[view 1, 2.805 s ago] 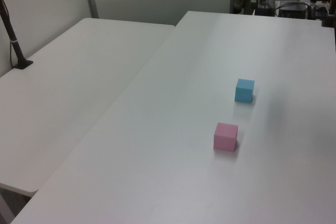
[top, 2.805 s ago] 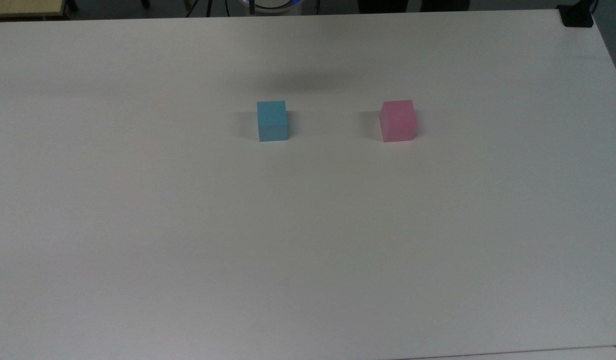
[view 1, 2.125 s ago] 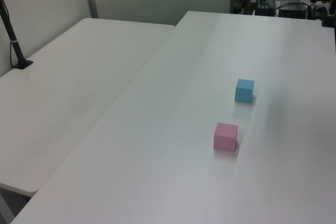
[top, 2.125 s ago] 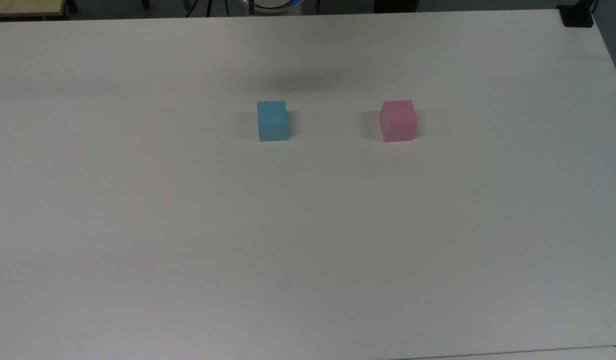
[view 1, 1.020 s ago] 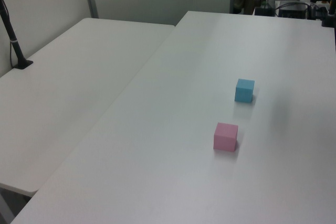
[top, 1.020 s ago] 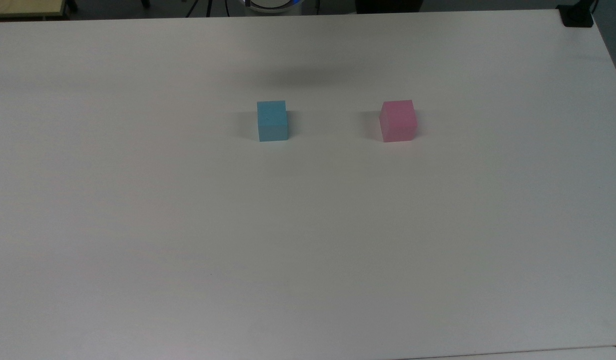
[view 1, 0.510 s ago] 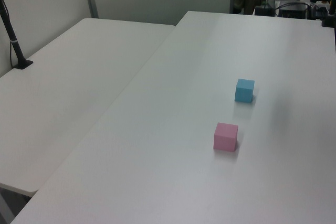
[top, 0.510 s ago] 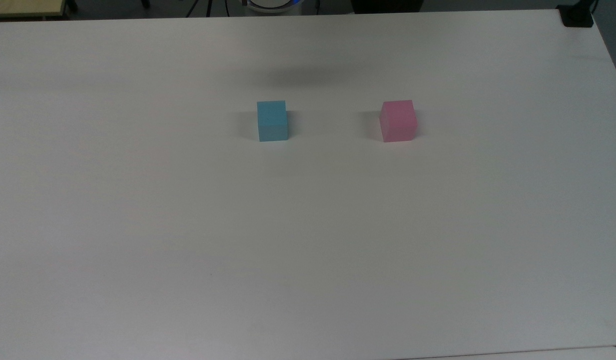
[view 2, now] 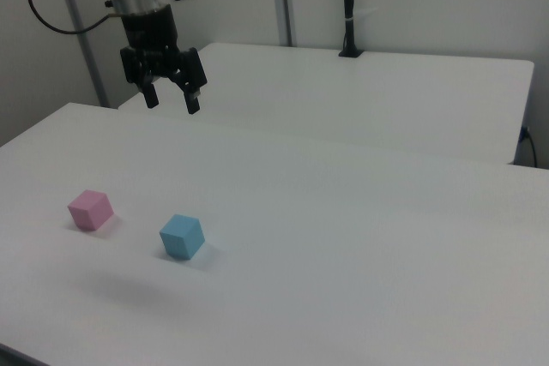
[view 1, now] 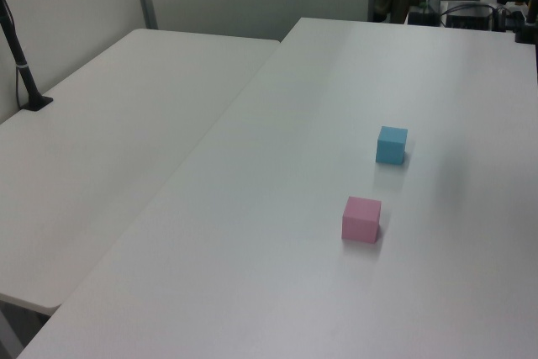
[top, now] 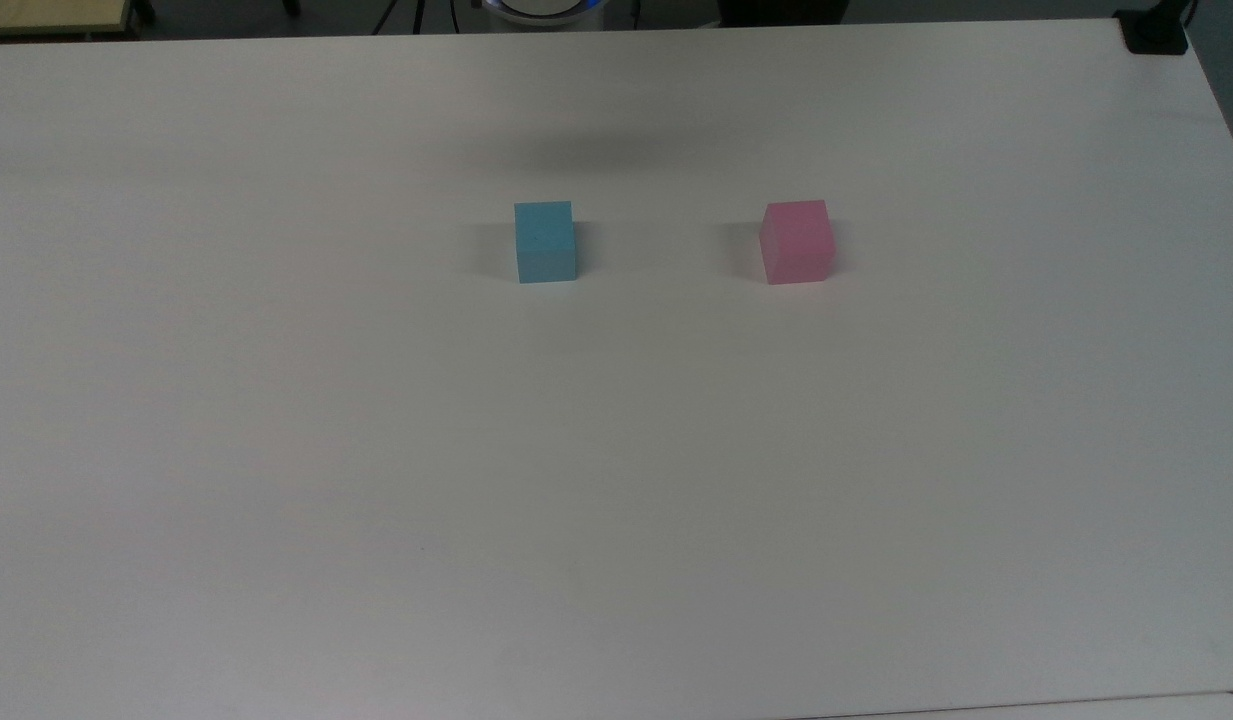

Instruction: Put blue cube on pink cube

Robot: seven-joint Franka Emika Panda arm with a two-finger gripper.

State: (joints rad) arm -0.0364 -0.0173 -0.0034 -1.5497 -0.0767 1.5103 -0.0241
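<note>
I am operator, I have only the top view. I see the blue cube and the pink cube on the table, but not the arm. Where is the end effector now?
Observer: In the right view, the end effector hangs high above the table, well clear of both cubes.
Operator: Are its fingers open, and is it holding something?
Observer: The fingers are spread apart with nothing between them.
Operator: Which cube is nearer to it?
Observer: In the right view it hangs above and behind both, nearly in line with the blue cube sideways; which is nearer I cannot tell.
</note>
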